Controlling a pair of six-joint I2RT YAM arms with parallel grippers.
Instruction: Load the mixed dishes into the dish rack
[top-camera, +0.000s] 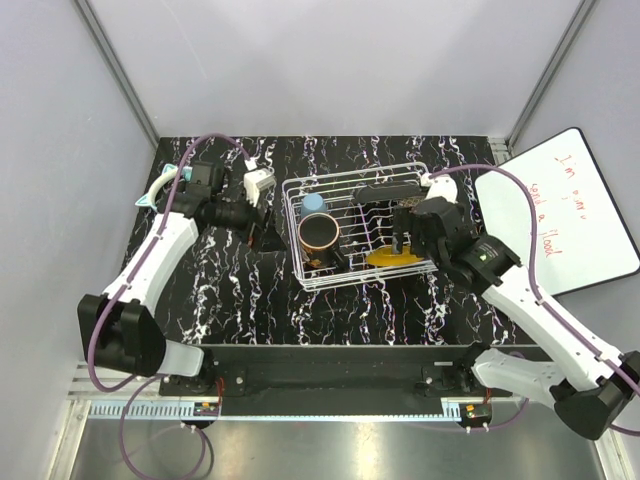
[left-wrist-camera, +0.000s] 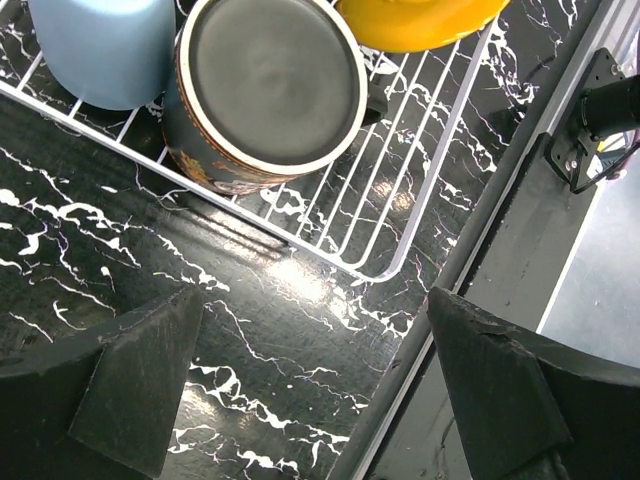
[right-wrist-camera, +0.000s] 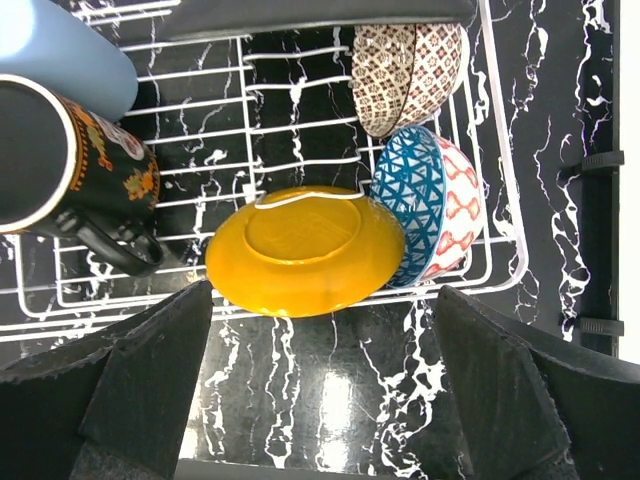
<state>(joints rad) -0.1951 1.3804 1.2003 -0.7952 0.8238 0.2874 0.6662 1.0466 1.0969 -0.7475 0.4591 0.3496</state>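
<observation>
1. Dishes all appear to be in the rack. The cup and mug sit at its left end. The black plate lies along its far side. The bowl is at its right end, with a second, blue-and-red bowl just in front of it.
2. The plate stands on edge just inside the rack's front rail, underside towards the right wrist camera. Its right rim rests against the blue-and-red bowl.
3. The left gripper hangs over bare table just outside the rack's front-left corner. Its jaws are spread as wide as they go and hold nothing.
4. The right gripper hovers over the rack's front rail, right above the plate. It is equally wide and empty-handed.
5. My guess is that the step now is to clear off without upsetting anything. The right arm should rise straight up above the rack before pulling back, so that neither finger catches the plate's rim or the rail.
6. That plate is the risk. It only leans, so a nudge could drop it flat or send it over the front rail.
7. The left arm should back away from the rack rather than sweep along it, because the mug sits hard against the rail there.
8. The left arm hides some of the table beside the rack, so I can't rule out a stray dish there.
</observation>
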